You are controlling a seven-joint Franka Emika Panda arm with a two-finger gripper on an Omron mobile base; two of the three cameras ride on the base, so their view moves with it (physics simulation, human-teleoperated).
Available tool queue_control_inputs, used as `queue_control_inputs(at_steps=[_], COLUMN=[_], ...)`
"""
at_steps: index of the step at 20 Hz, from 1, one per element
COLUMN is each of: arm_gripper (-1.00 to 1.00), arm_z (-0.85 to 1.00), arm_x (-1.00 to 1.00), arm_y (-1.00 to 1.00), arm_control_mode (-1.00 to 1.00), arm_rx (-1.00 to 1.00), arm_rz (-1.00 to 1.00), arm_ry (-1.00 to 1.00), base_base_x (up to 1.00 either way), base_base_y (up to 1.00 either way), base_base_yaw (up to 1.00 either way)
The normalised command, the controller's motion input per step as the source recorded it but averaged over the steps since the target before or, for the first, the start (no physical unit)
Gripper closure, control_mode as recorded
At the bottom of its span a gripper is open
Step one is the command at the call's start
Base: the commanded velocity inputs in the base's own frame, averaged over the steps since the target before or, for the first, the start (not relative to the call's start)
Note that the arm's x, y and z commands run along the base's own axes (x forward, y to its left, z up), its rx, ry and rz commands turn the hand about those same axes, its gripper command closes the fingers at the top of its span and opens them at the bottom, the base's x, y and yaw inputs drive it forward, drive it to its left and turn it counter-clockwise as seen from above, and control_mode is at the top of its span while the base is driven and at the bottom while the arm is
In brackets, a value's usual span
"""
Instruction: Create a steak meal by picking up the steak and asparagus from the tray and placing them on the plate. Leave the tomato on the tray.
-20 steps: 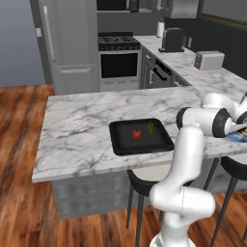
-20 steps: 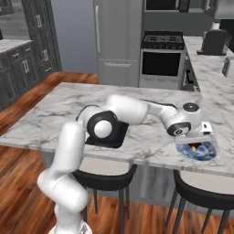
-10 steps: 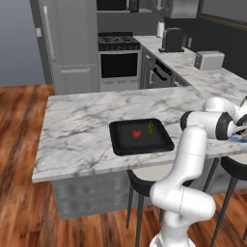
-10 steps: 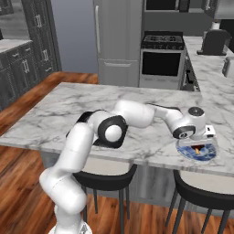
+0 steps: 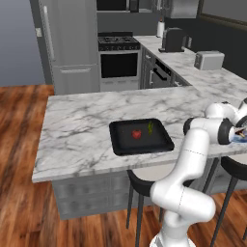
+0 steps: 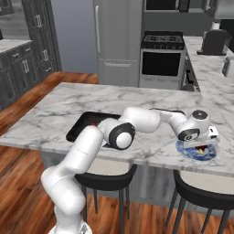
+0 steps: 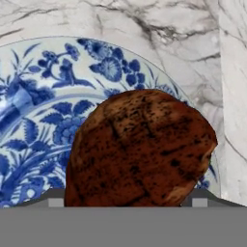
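Note:
The steak (image 7: 140, 149), dark reddish-brown with a charred face, sits between the jaws of my gripper (image 6: 202, 145), which is shut on it. It hangs just over the blue and white plate (image 7: 43, 96), at the near right end of the counter (image 6: 197, 154). The steak sits between my fingertips in the hand view. In the left base view the gripper (image 5: 240, 134) is at the far right edge. On the black tray (image 5: 123, 144) lie the red tomato (image 5: 137, 134) and the thin green asparagus (image 5: 150, 128), just right of it. My arm covers part of the tray (image 6: 80, 128) in the right base view.
The marble island counter (image 5: 82, 125) has an open stretch left of the tray. Two bar stools (image 6: 201, 194) stand below its near edge. A toaster (image 5: 208, 60) and a coffee machine (image 5: 172, 39) sit on the back counter, to the right of a stove (image 5: 118, 60).
My hand has sunk a little closer to the plate and edged right with the steak still held. Tray, tomato and asparagus have not moved.

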Motion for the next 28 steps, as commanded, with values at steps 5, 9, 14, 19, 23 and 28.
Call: queue_control_inputs(at_steps=[5, 9, 14, 19, 23, 28], arm_gripper=[-1.0, -1.0, -1.0, -1.0, -1.0, -1.0], arm_z=[-0.02, 0.0, 0.0, 0.22, 0.46, 0.39], arm_x=[0.06, 0.0, 0.0, -0.35, -0.66, -0.72], arm_y=[-0.06, 0.02, 0.16, 0.38, 0.83, 0.98], arm_control_mode=[-1.0, -1.0, -1.0, -1.0, -1.0, -1.0], arm_rx=[0.0, 0.0, 0.0, -0.02, -0.07, -0.1], arm_rz=[0.01, 0.0, 0.0, 0.0, 0.01, 0.0], arm_ry=[0.0, 0.0, 0.01, -0.01, 0.0, -0.02], base_base_x=[0.0, 0.0, 0.0, 0.0, 0.0, 0.0], base_base_y=[0.0, 0.0, 0.0, 0.0, 0.0, 0.0], base_base_yaw=[0.0, 0.0, 0.0, 0.0, 0.0, 0.0])
